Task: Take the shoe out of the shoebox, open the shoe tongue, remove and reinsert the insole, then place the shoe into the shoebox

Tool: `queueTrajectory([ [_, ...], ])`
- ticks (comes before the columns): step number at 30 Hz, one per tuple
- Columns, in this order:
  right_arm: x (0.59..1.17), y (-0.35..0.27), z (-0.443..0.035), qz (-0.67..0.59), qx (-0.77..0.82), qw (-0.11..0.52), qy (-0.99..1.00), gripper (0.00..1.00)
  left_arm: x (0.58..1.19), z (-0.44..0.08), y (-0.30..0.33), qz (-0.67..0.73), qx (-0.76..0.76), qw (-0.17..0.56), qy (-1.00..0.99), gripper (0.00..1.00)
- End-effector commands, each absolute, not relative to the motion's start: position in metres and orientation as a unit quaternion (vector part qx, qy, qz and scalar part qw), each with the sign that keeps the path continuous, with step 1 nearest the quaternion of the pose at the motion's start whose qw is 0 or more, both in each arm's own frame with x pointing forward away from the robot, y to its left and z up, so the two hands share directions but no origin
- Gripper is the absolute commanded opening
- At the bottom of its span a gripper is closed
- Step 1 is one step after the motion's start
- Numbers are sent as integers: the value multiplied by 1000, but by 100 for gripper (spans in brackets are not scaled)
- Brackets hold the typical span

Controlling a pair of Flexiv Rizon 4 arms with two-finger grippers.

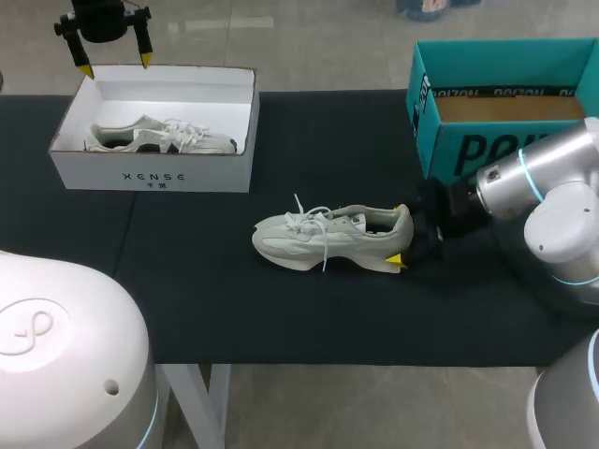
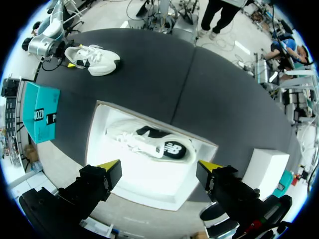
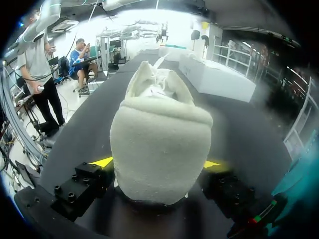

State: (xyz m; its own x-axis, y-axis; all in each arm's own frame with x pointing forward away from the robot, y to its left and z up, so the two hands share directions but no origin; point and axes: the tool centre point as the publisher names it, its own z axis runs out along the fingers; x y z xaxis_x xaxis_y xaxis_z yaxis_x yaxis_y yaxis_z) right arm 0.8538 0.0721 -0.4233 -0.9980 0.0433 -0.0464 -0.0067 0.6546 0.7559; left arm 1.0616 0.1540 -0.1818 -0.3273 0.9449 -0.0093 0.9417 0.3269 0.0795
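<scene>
- Two shoes are in view: one shoe (image 1: 328, 238) stands on its sole near the middle of the worktop (image 1: 281, 318), and a second shoe (image 1: 159, 138) lies inside the white shoebox (image 1: 154, 178) at the far left corner.
- The long axis of the shoe on the worktop runs from left to right. Its toe points to the left edge and its heel to the right edge, with the opening and the laces facing up.
- The right gripper (image 1: 398, 234) comes straight at the heel, along this axis. One finger is on the far side of the heel and one on the near side. In the right wrist view the heel fills the gap between them, so I judge that it holds the shoe there, at about the width of the heel.
- The left gripper (image 1: 115, 66) hangs above the far edge of the shoebox, wide and holding nothing, well apart from the shoe.
- The right arm is clearly the nearer one. I judge that the tongue, ahead of its fingers towards the toe, is the next thing to open, and the left arm must cross to reach it.
- A teal box (image 1: 487, 150) stands at the far right corner.
</scene>
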Motion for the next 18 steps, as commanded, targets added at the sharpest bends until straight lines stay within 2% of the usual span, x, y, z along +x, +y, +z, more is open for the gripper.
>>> queueTrajectory([
  [1,859,70,-424,408,4,24,913,65,1061,-181,154,30,579,27,814,100],
  [2,861,67,-426,404,-1,23,914,39,1061,-181,154,30,579,27,814,100],
  [3,863,66,-427,401,-6,22,916,7,1061,-181,154,30,579,27,814,100],
  [4,863,66,-424,395,-15,19,918,0,1061,-181,154,30,579,27,814,100],
  [18,872,61,-421,377,-49,10,925,0,1061,-181,154,30,579,27,814,100],
])
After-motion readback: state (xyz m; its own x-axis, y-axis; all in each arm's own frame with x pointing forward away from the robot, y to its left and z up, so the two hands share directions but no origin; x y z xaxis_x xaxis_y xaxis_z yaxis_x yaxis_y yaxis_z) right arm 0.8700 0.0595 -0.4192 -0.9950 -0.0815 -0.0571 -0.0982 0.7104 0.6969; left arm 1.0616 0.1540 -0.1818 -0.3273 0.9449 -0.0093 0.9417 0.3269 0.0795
